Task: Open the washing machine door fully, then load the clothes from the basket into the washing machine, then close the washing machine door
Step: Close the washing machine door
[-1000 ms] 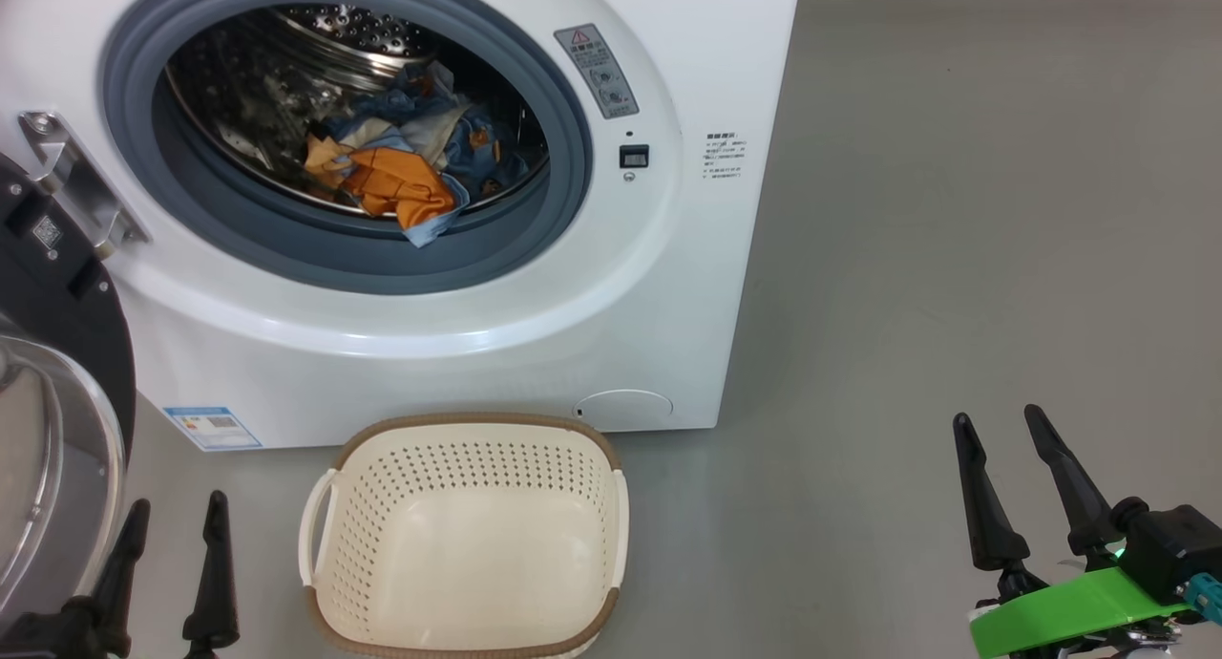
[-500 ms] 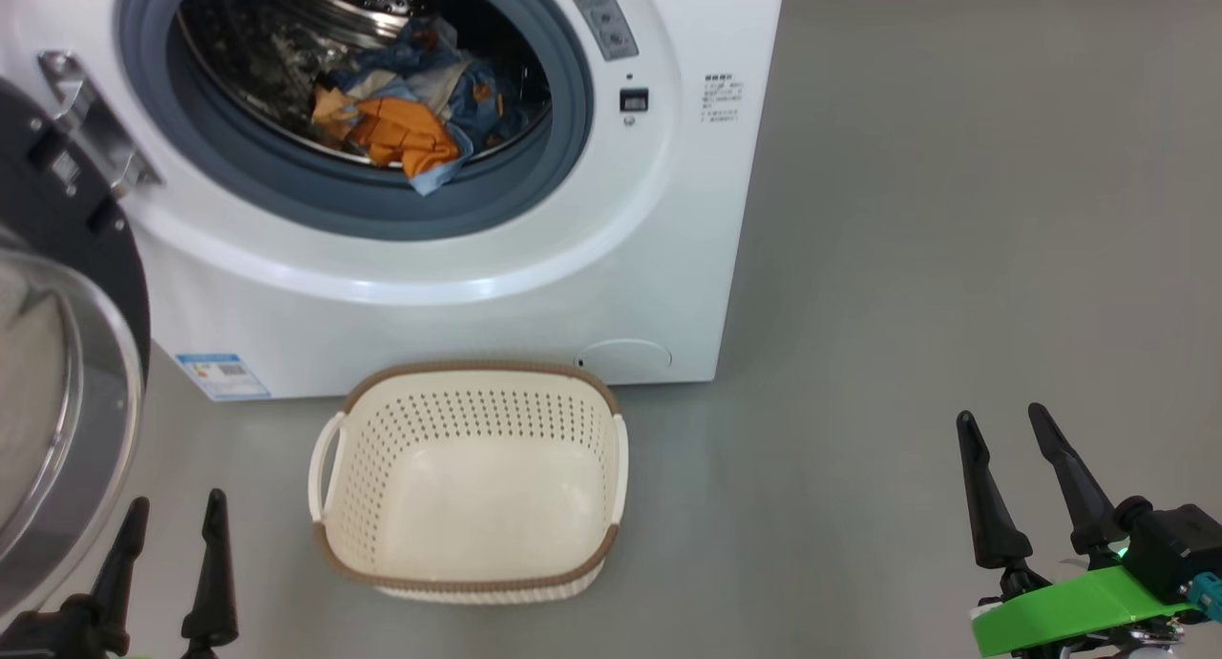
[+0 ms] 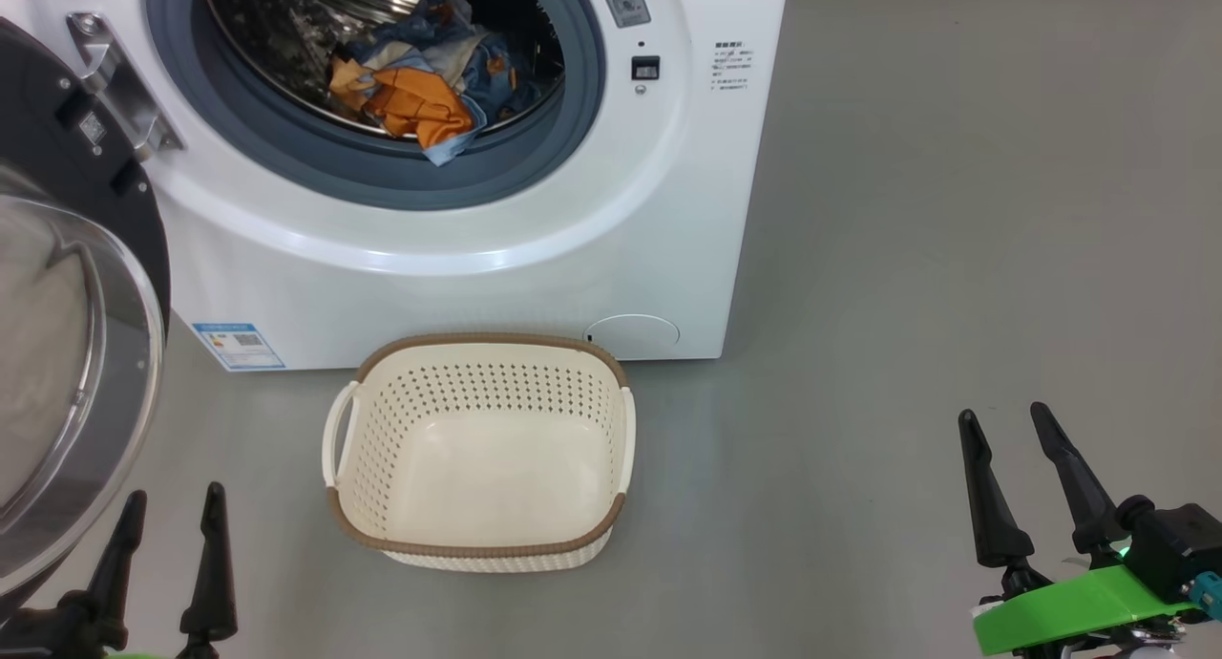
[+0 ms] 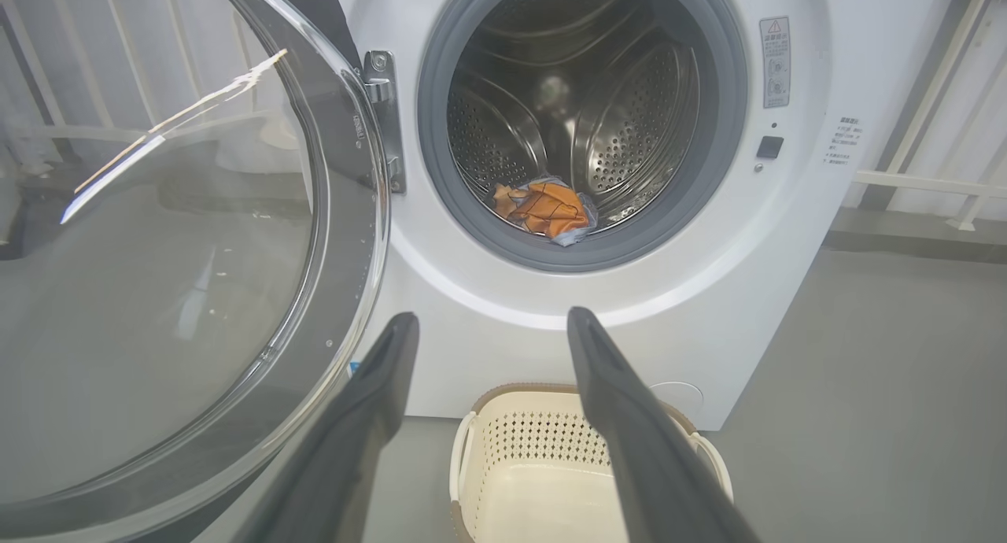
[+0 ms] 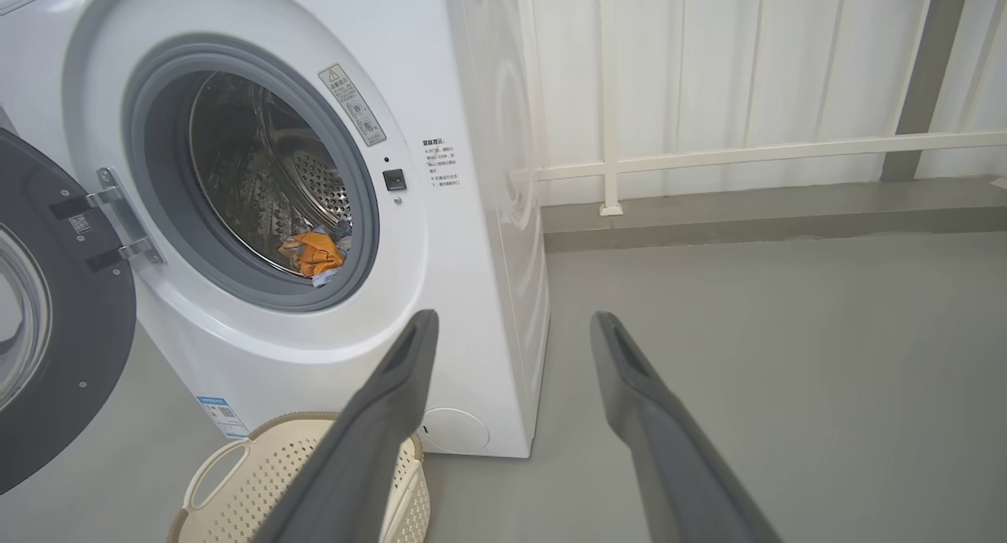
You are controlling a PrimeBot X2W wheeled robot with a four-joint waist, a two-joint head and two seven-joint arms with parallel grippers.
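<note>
The white washing machine (image 3: 496,258) (image 4: 787,236) (image 5: 464,236) stands with its door (image 3: 67,334) (image 4: 173,267) (image 5: 55,330) swung wide open to the left. The clothes (image 3: 420,95) (image 4: 544,208) (image 5: 313,253), light blue with orange patches, lie in the steel drum. On the floor in front sits the cream basket (image 3: 482,544) (image 4: 488,448) (image 5: 228,488), with nothing in it. My left gripper (image 3: 172,520) (image 4: 492,323) is open, low at the left beside the door. Far right of the basket, my right gripper (image 3: 1002,430) (image 5: 511,323) also stands open and holds nothing.
Grey floor (image 3: 955,210) stretches to the right of the machine. A white railing and pale wall panels (image 5: 747,145) run behind, with a low grey kerb (image 5: 787,212) at their foot.
I have moved back, so machine and basket sit higher in the head view. Both grippers stay open and have moved back with me.
</note>
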